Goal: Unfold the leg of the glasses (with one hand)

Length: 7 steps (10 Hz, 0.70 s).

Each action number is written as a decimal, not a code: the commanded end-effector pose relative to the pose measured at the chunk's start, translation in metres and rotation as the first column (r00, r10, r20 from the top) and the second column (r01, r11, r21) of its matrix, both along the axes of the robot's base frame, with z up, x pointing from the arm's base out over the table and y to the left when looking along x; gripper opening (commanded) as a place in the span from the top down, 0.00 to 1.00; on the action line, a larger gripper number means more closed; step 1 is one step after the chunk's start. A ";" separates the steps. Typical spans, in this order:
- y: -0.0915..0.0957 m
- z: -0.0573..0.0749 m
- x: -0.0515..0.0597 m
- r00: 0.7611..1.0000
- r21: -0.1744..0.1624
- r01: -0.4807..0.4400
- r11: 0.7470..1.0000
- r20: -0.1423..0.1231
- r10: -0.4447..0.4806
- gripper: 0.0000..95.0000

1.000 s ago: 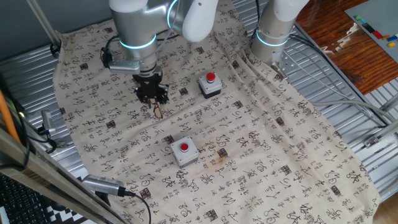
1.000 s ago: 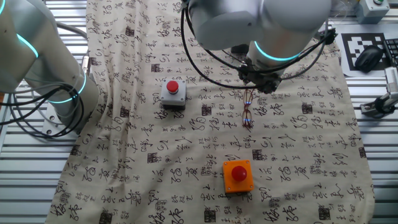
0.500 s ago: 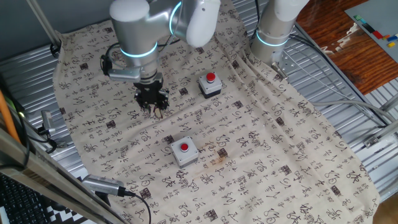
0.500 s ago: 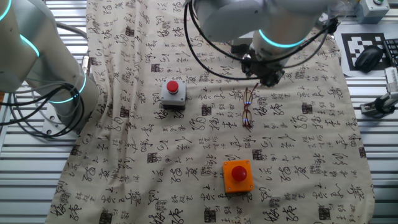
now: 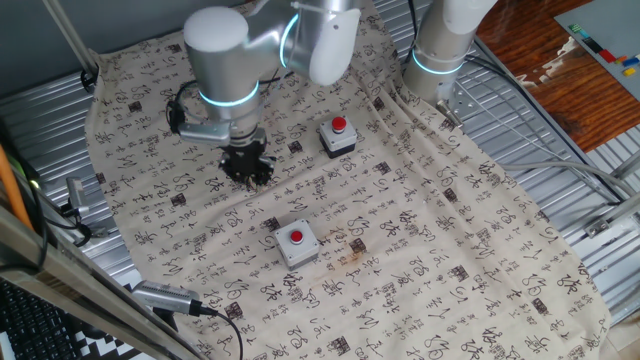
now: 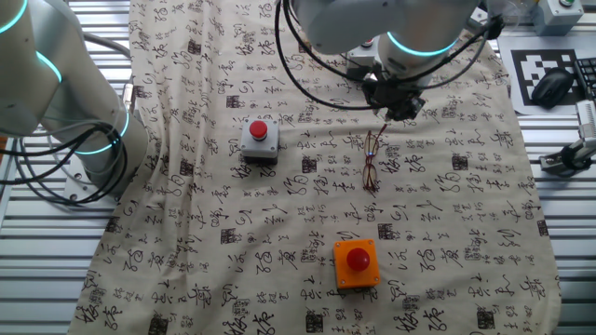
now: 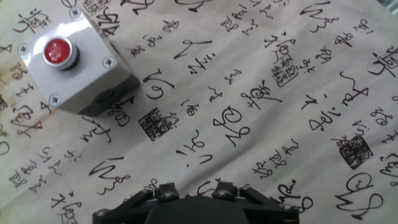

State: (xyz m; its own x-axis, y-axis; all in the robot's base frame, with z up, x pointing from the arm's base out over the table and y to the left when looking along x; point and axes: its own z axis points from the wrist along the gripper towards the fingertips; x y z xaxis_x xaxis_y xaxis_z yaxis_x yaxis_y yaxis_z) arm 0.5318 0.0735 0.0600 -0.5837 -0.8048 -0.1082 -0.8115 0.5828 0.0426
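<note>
- The gripper (image 6: pixel 399 110) hangs low over the printed cloth (image 6: pixel 447 233), at the far end of the glasses (image 6: pixel 372 160); whether its fingers are spread or pressed together cannot be told, since in the hand view only the dark gripper base (image 7: pixel 196 208) shows at the bottom edge.
- There is one pair of glasses: thin, reddish-brown wire frames lying on the cloth, running lengthwise away from the gripper toward the orange box. In one fixed view the gripper (image 5: pixel 246 170) hides them.
- One thin leg rises from the frame's far end up toward the gripper; whether it is pinched cannot be told.
- Three button boxes show in all: a grey one with a red button (image 6: pixel 259 138) left of the glasses, an orange one with a red button (image 6: pixel 357 262) nearer the camera, and in one fixed view two grey boxes (image 5: pixel 337 136) (image 5: pixel 295 242).
- The hand view shows one grey box (image 7: pixel 73 59) at upper left.
- A second robot arm (image 6: pixel 56 84) stands at the cloth's edge.
</note>
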 end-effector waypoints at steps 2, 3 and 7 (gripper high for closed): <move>0.000 -0.003 0.001 1.000 -0.005 0.001 1.000 0.001 -0.001 1.00; 0.000 -0.004 0.001 1.000 -0.012 0.000 1.000 0.001 0.000 1.00; -0.001 -0.006 0.002 1.000 -0.050 -0.015 0.999 0.001 0.015 1.00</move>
